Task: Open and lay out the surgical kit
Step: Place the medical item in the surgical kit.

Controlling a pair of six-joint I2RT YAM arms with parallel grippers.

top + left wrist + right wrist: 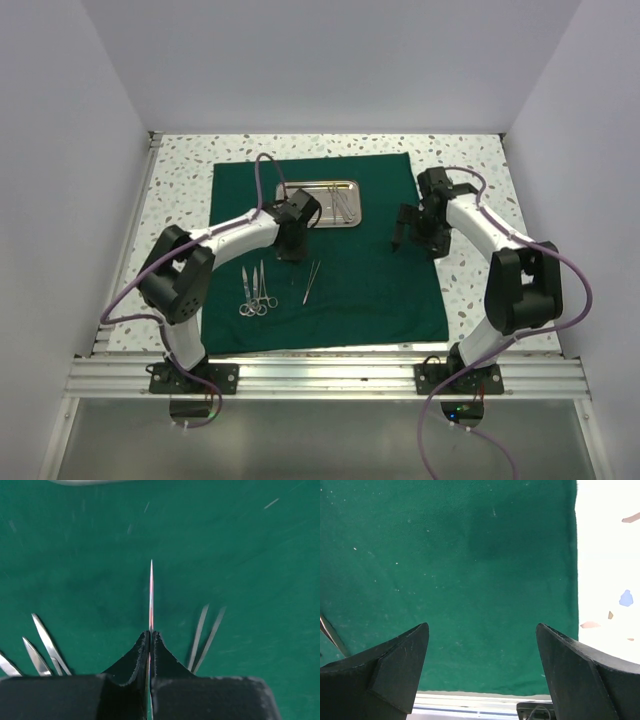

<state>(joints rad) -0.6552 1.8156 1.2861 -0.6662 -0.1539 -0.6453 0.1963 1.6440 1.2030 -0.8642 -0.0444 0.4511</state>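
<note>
Two arms over the counter [180, 170], and the big green cloth [370, 290] is spread flat across it. At the cloth's far edge, about the middle, sits the steel tray [318, 186], with a few slim silver tools [340, 203] lying inside.

The left arm [235, 235] reaches in over the cloth, its jaws hanging just on the near side of the tray. From the wrist view those jaws are pressed tight on a thin pointed tool [151, 595], its fine tip poking straight out ahead above the green cloth [240, 555]. What kind of tool it is, I cannot tell from here.

Down on the cloth, nearer the arm bases, a small cluster of ring-handled scissors [256, 292] lies side by side, handles toward the near edge. Just to their right, apart from them, is a pair of tweezers [311, 282], also in sight from the left wrist [204, 635].

The right arm [480, 225] is over the cloth's right part, right of the tray. Its jaws are spread wide with nothing between them, only cloth [470, 555] below and the speckled counter [605, 555] past the edge.
</note>
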